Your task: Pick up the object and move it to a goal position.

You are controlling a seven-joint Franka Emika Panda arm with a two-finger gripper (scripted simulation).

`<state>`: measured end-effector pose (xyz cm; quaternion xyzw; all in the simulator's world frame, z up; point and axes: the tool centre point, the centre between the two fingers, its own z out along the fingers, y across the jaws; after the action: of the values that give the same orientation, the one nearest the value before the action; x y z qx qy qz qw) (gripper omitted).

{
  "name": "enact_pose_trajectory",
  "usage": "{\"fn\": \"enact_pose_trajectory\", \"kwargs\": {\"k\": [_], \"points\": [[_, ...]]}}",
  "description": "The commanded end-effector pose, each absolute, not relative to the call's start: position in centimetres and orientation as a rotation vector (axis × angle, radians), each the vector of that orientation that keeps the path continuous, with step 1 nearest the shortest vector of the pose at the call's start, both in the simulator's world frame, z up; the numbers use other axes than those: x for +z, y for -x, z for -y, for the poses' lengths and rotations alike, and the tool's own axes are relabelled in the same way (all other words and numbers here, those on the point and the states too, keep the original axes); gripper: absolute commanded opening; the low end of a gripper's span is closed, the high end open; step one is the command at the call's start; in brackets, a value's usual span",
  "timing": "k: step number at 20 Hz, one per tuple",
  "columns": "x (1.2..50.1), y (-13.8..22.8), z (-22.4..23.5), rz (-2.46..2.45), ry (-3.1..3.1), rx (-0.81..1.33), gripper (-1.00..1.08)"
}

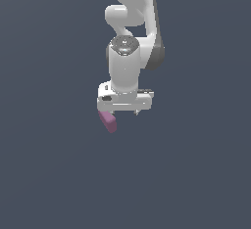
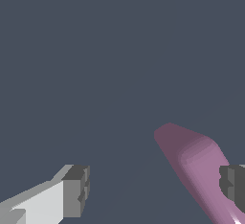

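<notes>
Close to the wrist camera, the pink-purple block (image 2: 198, 168) lies off to one side of the gripper (image 2: 155, 189), against one fingertip (image 2: 233, 184), its long axis slanting. Both fingers stand wide apart, gripping nothing. From outside, the block (image 1: 108, 121) pokes from beneath the gripper's (image 1: 125, 109) edge toward the exterior view's left.
</notes>
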<state>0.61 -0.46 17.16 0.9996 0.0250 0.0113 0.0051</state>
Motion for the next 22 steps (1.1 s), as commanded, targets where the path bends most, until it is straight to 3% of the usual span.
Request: {"fn": "enact_pose_trajectory", "kwargs": {"k": [1,11,22], "points": [[17.2,-0.6,0.5,-0.078,-3.13,0.035,1.0],[20.5,-2.0,2.4,-0.036,-3.112,0.142,1.0],[20.0,-1.7,2.8,-0.091,-3.111,0.13,1.0]]}}
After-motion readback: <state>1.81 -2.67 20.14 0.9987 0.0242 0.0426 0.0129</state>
